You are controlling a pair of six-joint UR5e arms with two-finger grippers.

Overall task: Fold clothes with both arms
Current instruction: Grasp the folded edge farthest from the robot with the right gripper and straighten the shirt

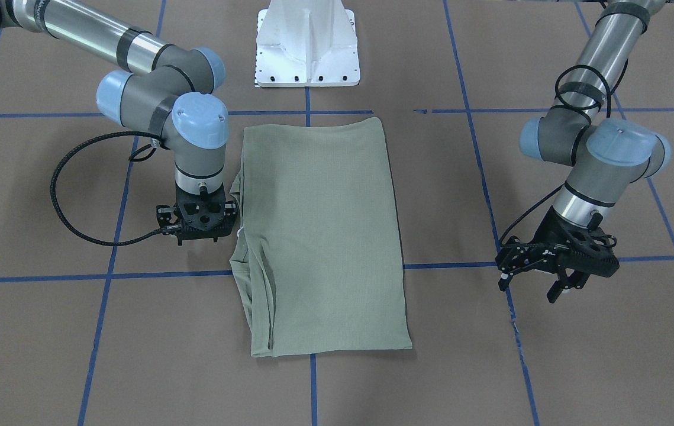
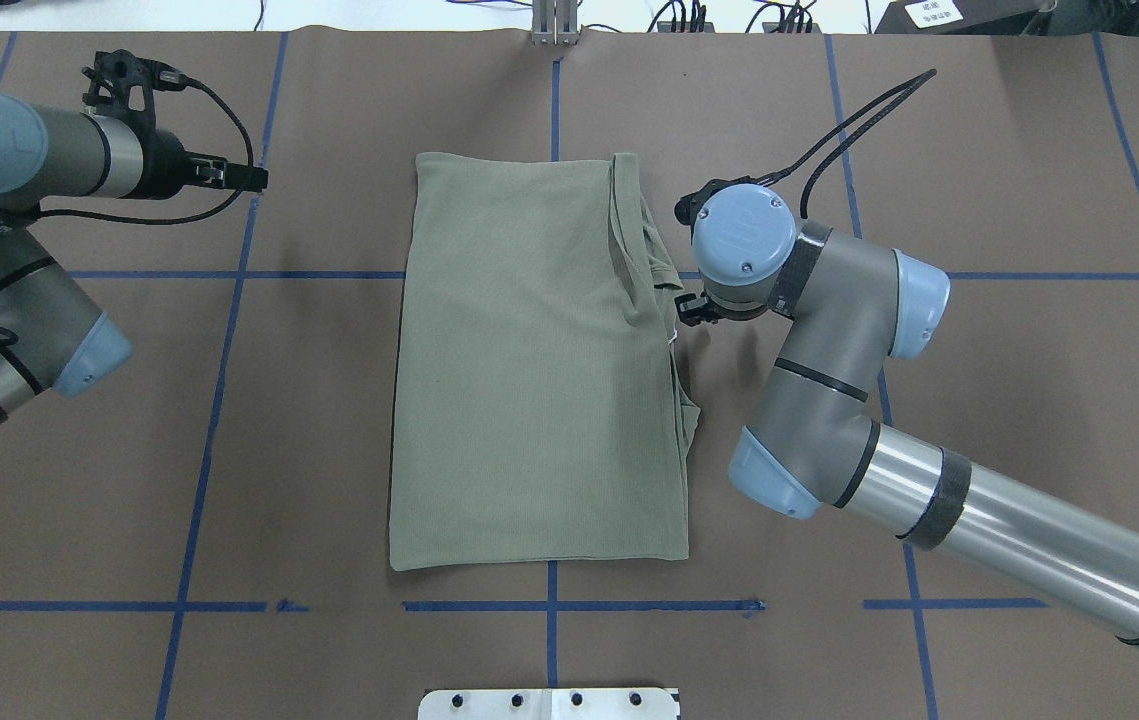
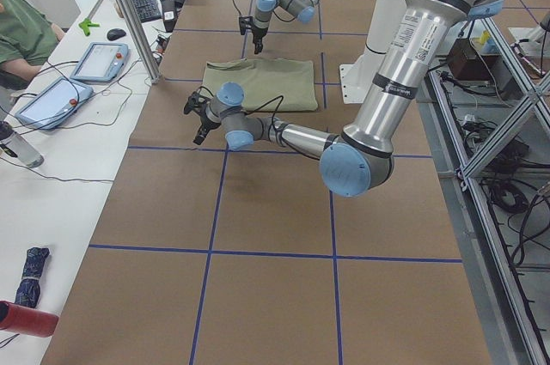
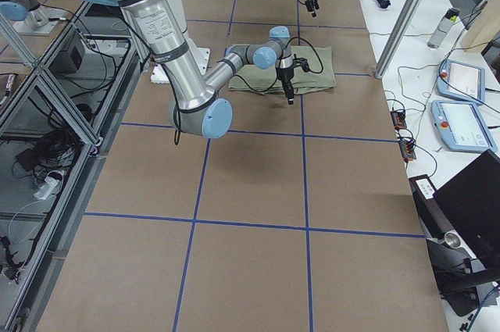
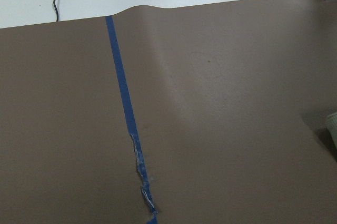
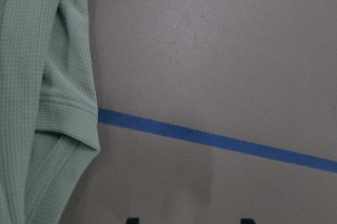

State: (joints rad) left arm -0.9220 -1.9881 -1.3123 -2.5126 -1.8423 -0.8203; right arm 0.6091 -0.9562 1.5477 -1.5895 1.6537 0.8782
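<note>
The sage-green shirt [image 1: 319,236] lies flat on the brown table, folded into a long rectangle, and also shows in the overhead view [image 2: 539,370]. Its doubled edge with a ribbed cuff [image 6: 68,121] faces my right arm. My right gripper [image 1: 203,228] points straight down beside that edge, close over the table [image 2: 689,310]. Its two fingertips stand apart and hold nothing in the right wrist view [image 6: 188,220]. My left gripper [image 1: 529,290] hangs open and empty, well off the shirt's other side [image 2: 254,180]. The left wrist view shows bare table and a sliver of shirt [image 5: 331,124].
The white pedestal base [image 1: 307,47] stands at the robot's side of the table. Blue tape lines [image 2: 229,275] cross the brown surface. A side table with tablets [image 3: 94,60], an aluminium post [image 3: 129,13] and a seated person [image 3: 21,34] are beyond the far edge.
</note>
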